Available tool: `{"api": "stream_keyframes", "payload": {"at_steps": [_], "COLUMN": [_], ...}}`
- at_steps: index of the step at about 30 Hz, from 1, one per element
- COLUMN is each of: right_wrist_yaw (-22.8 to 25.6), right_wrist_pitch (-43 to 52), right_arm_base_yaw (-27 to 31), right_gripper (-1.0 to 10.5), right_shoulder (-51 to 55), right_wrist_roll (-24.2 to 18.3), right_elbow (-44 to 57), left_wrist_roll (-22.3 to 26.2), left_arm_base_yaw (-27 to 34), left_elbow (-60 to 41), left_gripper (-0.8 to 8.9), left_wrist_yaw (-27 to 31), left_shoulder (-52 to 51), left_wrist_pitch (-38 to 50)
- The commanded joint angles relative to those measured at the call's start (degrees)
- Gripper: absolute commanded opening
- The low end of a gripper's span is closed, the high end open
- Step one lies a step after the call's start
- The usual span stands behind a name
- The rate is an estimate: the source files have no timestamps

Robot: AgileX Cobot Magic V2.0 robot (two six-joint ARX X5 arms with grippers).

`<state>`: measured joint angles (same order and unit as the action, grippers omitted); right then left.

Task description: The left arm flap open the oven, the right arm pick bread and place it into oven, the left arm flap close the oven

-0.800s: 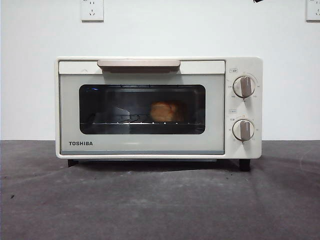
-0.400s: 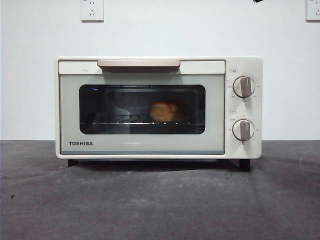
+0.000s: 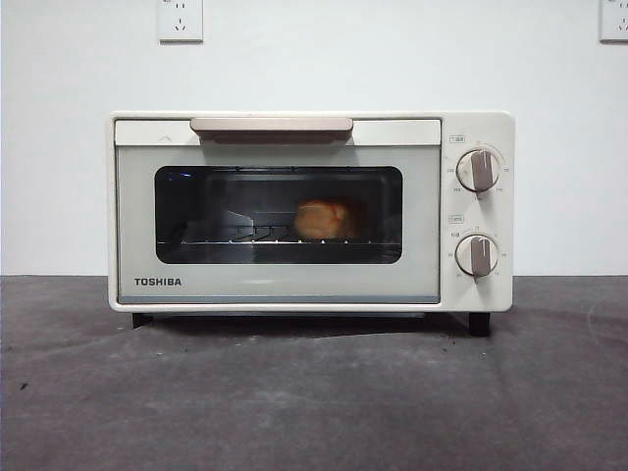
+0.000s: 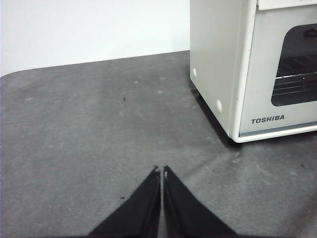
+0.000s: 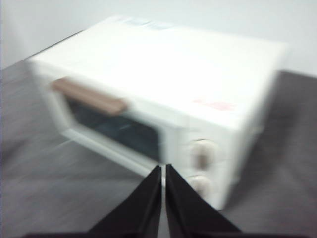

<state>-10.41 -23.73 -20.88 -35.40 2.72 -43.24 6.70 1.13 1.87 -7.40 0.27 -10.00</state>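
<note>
White wall behind, two wall sockets (image 3: 181,20) at the top edge of the front view; dark grey matte surface (image 3: 314,392) below. Cream-white TOSHIBA toaster oven (image 3: 312,211) stands centre frame, its dark glass window door (image 3: 279,224) shut, beige bar handle (image 3: 272,126) along the door's top, two grey-brown knobs (image 3: 478,212) stacked at the right of the frame. Golden-orange lumpy bread loaf (image 3: 325,220) sits inside on the wire rack (image 3: 235,236), seen through the glass slightly right of the window's centre. No arm shows in the front view. Left wrist view: left black angular gripper (image 4: 162,171), fingers pressed together and holding nothing, over bare surface, apart from the oven's side wall and front corner at the upper right of that frame. Right wrist view, blurred: right black angular gripper (image 5: 163,167), fingers closed and empty, above the oven, looking down on its top and knob end.
</note>
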Motion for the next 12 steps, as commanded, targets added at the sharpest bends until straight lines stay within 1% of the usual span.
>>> {"api": "stream_keyframes", "payload": {"at_steps": [1,3,6,8,12], "right_wrist_yaw": [-0.11,-0.11,-0.09,-0.09,-0.07], "right_wrist_pitch": [4.44,8.41,13.81,17.51,23.02], "right_arm_base_yaw": [5.99,10.27,14.58,16.87,19.32], "right_gripper": [0.1,0.1,0.1,0.1,0.1], "right_shoulder": [2.84,6.14,10.69,14.03,20.17], "right_wrist_roll": [-2.43,-2.67,-2.75,-2.8,-2.78], "right_elbow": [3.23,7.08,12.87,17.22,25.11], "left_wrist_roll": [-0.13,-0.13,-0.13,-0.13,-0.13], "left_arm_base_yaw": [0.15,0.15,0.15,0.15,0.15], "left_elbow": [-1.18,-1.16,-1.16,-1.16,-1.16], "left_gripper": [0.19,0.19,0.19,0.19,0.19], "left_wrist_yaw": [0.07,0.07,0.07,0.07,0.07], "left_shoulder": [-0.09,-0.09,-0.09,-0.09,-0.09], "left_wrist_pitch": [-0.33,-0.33,-0.33,-0.33,-0.33]}}
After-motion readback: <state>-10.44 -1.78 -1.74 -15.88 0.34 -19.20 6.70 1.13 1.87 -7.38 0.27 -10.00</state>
